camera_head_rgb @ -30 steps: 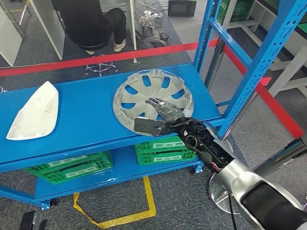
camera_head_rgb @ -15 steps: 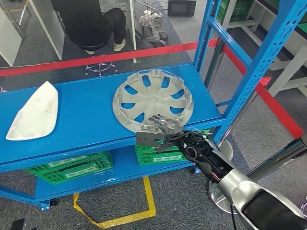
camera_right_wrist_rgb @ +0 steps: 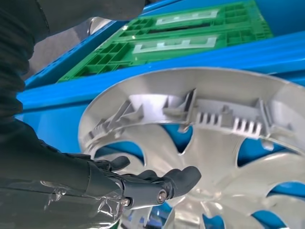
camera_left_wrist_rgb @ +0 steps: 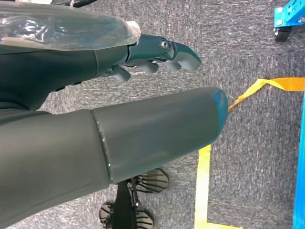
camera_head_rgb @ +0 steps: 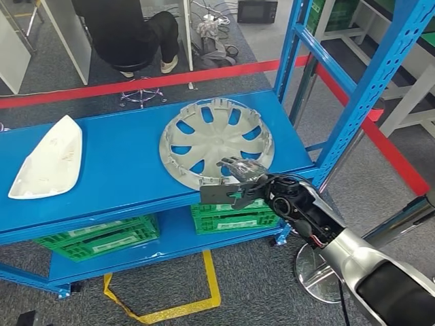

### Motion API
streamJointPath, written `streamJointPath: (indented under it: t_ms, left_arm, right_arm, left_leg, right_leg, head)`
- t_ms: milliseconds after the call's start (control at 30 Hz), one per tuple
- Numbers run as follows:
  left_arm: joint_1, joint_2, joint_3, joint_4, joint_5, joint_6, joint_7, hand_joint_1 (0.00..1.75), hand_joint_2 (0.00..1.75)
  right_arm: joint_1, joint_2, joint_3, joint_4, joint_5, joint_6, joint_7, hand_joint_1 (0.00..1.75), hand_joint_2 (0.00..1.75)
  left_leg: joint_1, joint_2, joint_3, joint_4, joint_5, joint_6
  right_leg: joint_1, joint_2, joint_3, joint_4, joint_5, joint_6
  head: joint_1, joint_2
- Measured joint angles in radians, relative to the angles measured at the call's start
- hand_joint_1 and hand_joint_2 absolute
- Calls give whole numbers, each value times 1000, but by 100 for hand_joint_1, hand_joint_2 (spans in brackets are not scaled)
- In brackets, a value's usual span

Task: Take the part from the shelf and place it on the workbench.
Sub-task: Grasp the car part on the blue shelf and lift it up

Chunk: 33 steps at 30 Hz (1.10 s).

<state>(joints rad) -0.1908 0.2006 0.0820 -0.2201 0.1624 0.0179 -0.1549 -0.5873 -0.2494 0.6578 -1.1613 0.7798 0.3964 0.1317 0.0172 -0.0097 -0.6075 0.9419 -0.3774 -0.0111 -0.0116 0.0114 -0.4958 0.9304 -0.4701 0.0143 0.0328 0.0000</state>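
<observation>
A silver wheel cover [camera_head_rgb: 215,139] lies inner side up on the blue shelf [camera_head_rgb: 123,170], towards its right end. My right hand [camera_head_rgb: 240,180] is at the cover's near rim by the shelf's front edge. Its fingers [camera_right_wrist_rgb: 158,183] reach flat over the spokes of the wheel cover [camera_right_wrist_rgb: 216,143], and the thumb stays apart on the other side of the rim. Nothing is gripped. My left hand [camera_left_wrist_rgb: 158,52] hangs over the grey floor with straight fingers and holds nothing.
A white curved shell part [camera_head_rgb: 47,158] lies at the shelf's left end. Green crates [camera_head_rgb: 233,216] sit on the lower shelf. Blue shelf uprights [camera_head_rgb: 354,102] rise at the right. A person sits on a chair [camera_head_rgb: 128,30] behind red tape [camera_head_rgb: 153,81]. Yellow tape [camera_head_rgb: 213,285] marks the floor.
My right hand has drawn back from the cover's middle to its near rim at the shelf edge, then shifted slightly right. The wheel cover has not moved.
</observation>
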Motion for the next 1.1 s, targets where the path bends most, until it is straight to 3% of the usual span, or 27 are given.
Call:
streamJointPath:
  t_ms: [767,1100]
  left_arm:
    - [-1,-12,0,1,0,0,0,0,0]
    - [-7,-22,0,1,-2,2,1,0,0]
  right_arm:
    - [-30,-95,40,-49,25,17,-19,0,175]
    - [-52,-97,86,48,64,-79,-94,0,175]
  left_leg:
    - [0,0,0,0,0,0]
    - [0,0,0,0,0,0]
  right_leg:
    - [1,0,1,0,0,0]
    - [1,0,2,0,0,0]
  head:
    - [1,0]
    - [0,0]
